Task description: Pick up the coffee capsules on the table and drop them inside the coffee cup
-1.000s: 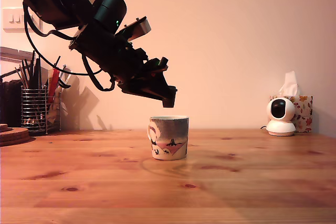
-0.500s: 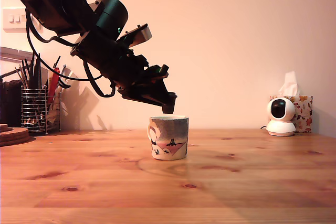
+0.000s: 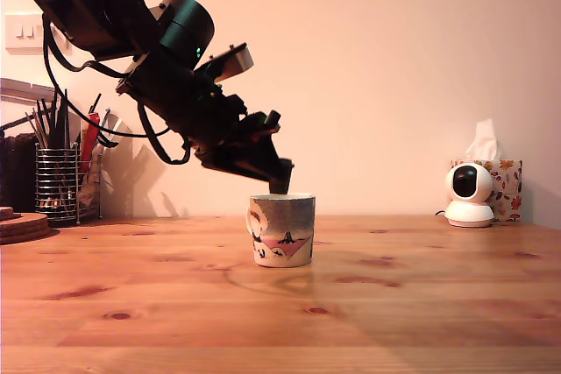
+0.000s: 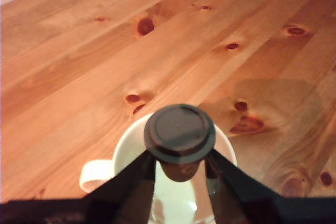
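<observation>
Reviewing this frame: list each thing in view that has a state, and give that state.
gripper: shut on the coffee capsule, poised just above the mug's mouth
coffee capsule: held between the fingers, over the mug opening, not yet released
coffee cup: upright on the table, handle toward the exterior view's left; no capsule visible inside
table: carries the mug
wire utensil holder: upright, holding utensils
tissue box: tissue sticking out

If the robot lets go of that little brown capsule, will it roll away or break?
Probably neither. The capsule hangs right over the mug, so it should drop inside. It looks small and light, so a short fall seems harmless. On the table its round, tapered shape might roll.
</observation>
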Controlling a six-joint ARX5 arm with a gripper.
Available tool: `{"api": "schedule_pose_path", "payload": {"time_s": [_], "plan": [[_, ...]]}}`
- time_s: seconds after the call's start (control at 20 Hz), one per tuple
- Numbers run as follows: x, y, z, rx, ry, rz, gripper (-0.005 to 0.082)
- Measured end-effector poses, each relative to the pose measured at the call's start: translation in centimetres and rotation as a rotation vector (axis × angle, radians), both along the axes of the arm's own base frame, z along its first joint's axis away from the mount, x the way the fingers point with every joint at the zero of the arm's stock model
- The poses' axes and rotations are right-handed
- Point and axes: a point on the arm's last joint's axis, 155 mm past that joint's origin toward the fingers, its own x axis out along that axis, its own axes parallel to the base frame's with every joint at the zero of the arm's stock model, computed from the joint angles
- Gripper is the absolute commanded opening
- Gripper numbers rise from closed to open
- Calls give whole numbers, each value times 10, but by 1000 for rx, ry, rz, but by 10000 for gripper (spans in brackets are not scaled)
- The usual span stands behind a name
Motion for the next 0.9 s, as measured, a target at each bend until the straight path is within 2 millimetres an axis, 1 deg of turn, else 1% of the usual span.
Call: {"api": "schedule_pose_path", "payload": {"time_s": [0.05,0.1,0.3,0.8,0.9], "plan": [[0,1,-1,3,3,2,470],[0,1,-1,4,3,4,519],[-1,2,-4,14,13,6,521],[-3,0,-4,14,13,1,511],[-3,0,-4,14,13,1,474]]}}
